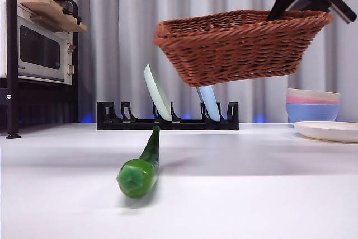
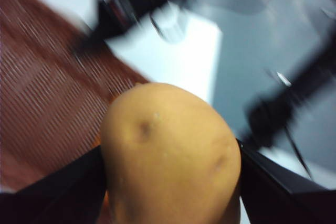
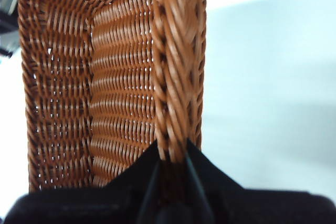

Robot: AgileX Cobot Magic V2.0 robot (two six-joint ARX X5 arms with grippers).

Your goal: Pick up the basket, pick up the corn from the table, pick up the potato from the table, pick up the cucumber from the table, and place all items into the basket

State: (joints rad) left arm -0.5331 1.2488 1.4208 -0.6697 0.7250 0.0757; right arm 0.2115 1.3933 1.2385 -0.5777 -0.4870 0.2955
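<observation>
Up high, the right hand (image 3: pixel 172 153) pinches the braided rim of the basket (image 1: pixel 240 46), holding it tilted above the worktop (image 1: pixel 235 194). The left hand (image 2: pixel 170 182) clamps the potato (image 2: pixel 170 156) beside the basket. The cucumber (image 1: pixel 142 166) lies on the worktop.

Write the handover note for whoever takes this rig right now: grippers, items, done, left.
Right gripper: shut on the basket rim, holding it in the air, tilted, above the table.
Left gripper: shut on the potato, with basket weave beside it.
Cucumber: lying on the table, untouched.
Corn: not visible in any view; the visible part of the basket's inside shows nothing.
Done: basket lifted, potato picked.
Left: drop the potato in, pick and load the cucumber, confirm the corn.
</observation>
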